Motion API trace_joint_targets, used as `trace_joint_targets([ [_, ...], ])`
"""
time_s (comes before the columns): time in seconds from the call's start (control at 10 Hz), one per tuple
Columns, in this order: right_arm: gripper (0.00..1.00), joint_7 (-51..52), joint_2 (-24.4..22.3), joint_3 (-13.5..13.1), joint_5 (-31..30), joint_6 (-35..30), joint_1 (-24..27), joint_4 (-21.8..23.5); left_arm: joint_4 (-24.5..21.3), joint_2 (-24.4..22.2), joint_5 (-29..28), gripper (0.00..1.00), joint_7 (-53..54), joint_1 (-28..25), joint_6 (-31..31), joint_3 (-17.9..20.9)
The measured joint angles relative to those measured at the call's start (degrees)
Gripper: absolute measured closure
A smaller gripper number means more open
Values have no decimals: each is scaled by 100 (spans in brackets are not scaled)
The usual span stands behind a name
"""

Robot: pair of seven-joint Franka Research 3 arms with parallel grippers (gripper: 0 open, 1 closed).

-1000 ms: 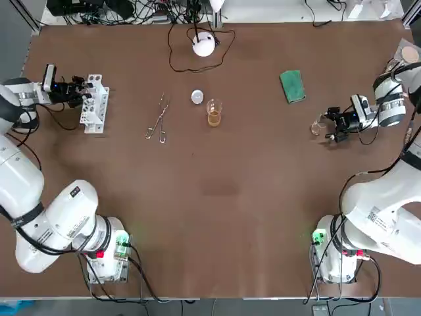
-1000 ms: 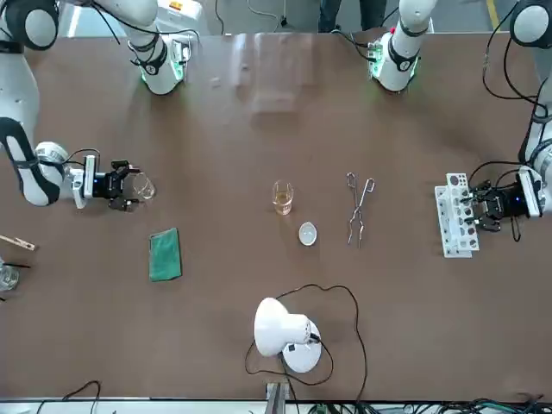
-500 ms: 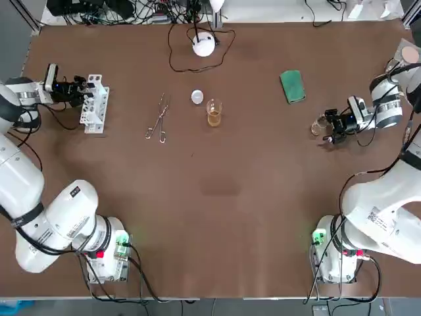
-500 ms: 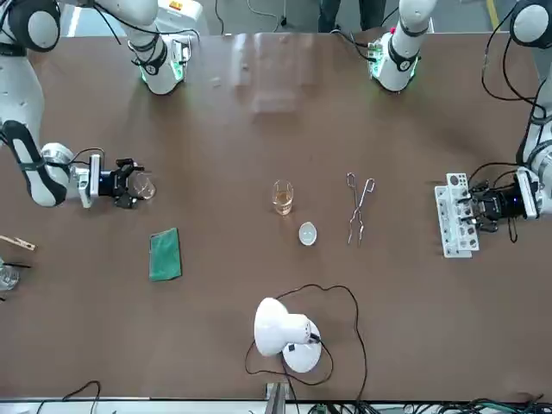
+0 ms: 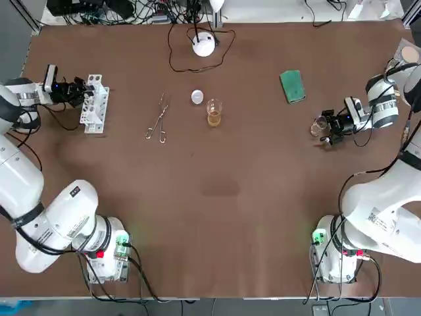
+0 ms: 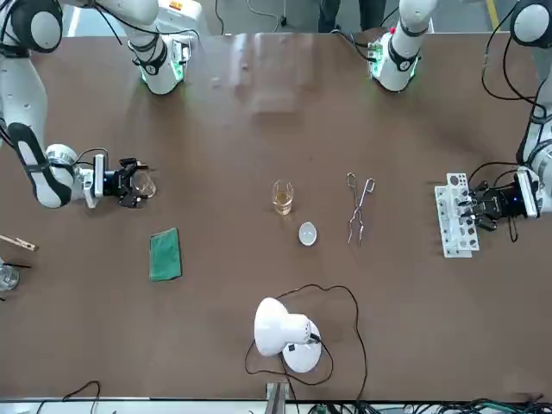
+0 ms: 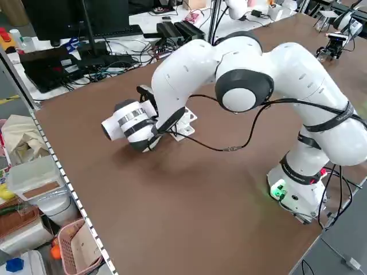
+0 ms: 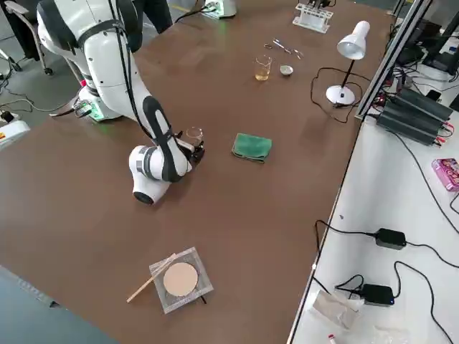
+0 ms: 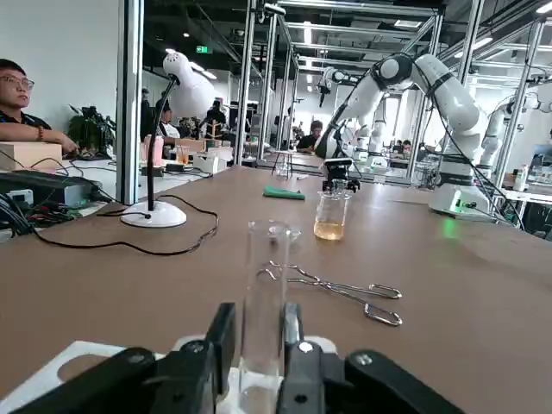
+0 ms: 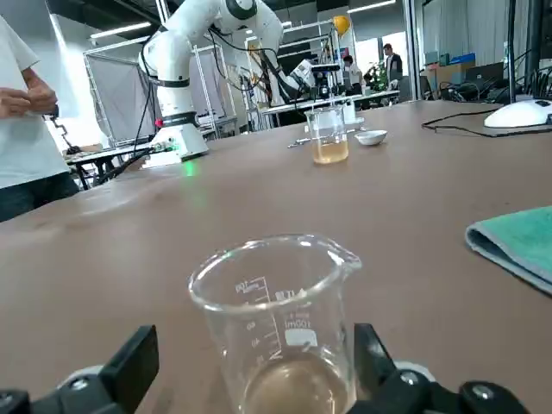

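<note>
A white test-tube rack stands at the table's left side. My left gripper reaches into it from the left edge and is closing around a clear glass test tube that stands upright in the rack; the left wrist view shows the fingers on either side of the tube, not yet gripping it. At the right side a small glass beaker with a little liquid in its bottom sits on the table. My right gripper lies low beside it, open, with the beaker between its spread fingers and not touching them.
Mid-table stand a beaker of amber liquid, a small white dish and metal tongs. A folded green cloth lies ahead of the right gripper. A white desk lamp with its cable sits at the far edge. A petri dish lies near the right edge.
The right wrist has swung a little toward the middle of the table, staying around the small beaker, which has hardly moved. The left arm holds still at the rack.
</note>
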State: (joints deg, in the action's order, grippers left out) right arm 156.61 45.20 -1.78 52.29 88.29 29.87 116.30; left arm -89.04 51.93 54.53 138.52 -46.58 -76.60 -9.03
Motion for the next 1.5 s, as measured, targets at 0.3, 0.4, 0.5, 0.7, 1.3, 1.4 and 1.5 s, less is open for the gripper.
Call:
trace_joint_targets([
  [0.3,0,1,0,1,149,0,-73,2,-20,-6,-7,77,2,0,5,-3],
  [0.4,0,1,0,2,171,0,-111,2,-18,-15,-6,78,5,-1,5,-8],
  [0.5,0,1,0,2,185,0,-143,2,-17,-27,-6,78,8,-4,6,-18],
  [0.7,0,2,0,3,222,0,-170,2,-20,-34,-11,79,8,-5,6,-18],
  [1.3,0,37,7,3,343,13,-210,7,-26,-292,-173,79,8,7,16,-103],
  [1.4,0,42,12,3,380,52,-237,7,-27,-324,-230,79,8,8,19,-137],
  [1.5,0,54,24,3,386,121,-260,7,-30,-359,-278,79,8,9,21,-166],
])
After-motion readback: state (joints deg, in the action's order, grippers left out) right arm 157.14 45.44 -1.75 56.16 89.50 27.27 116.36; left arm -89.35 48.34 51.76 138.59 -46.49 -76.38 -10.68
